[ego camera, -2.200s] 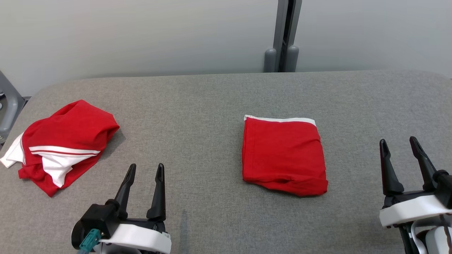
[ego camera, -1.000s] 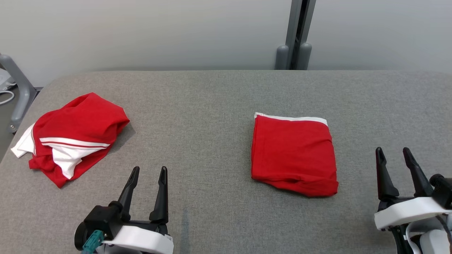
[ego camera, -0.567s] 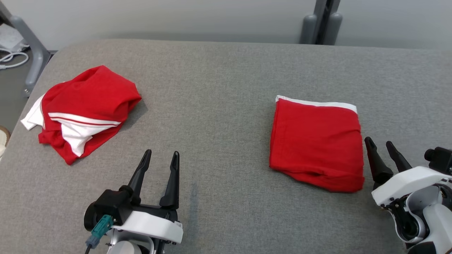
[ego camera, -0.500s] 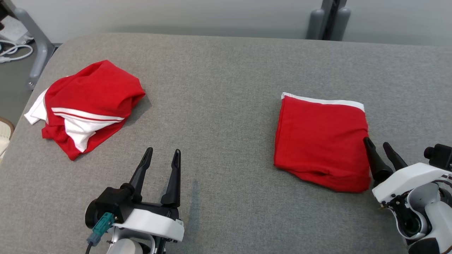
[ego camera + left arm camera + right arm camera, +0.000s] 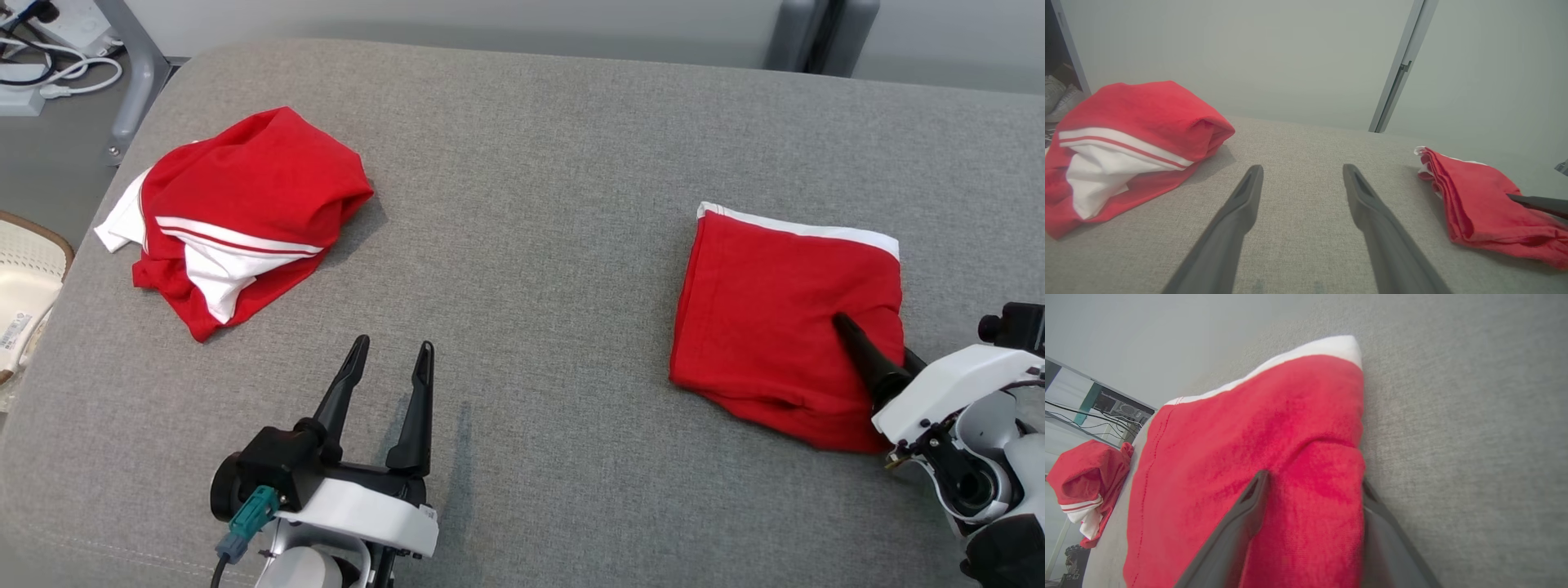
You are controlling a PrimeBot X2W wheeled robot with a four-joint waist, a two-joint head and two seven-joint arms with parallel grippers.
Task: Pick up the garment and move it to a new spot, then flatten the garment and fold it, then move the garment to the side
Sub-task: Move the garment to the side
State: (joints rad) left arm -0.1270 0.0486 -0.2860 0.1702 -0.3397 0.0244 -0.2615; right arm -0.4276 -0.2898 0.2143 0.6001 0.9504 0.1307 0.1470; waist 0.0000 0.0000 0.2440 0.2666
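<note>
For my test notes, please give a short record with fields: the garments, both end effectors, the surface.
surface: grey padded table
folded garment: red, white edge, lying flat on the right
crumpled garment: red and white, heaped at left
left end effector: open, empty, over bare table
right end effector: open, jaws astride the folded garment's right edge

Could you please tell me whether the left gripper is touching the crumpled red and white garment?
No, the left gripper hangs open over bare table, apart from the crumpled garment.
</note>
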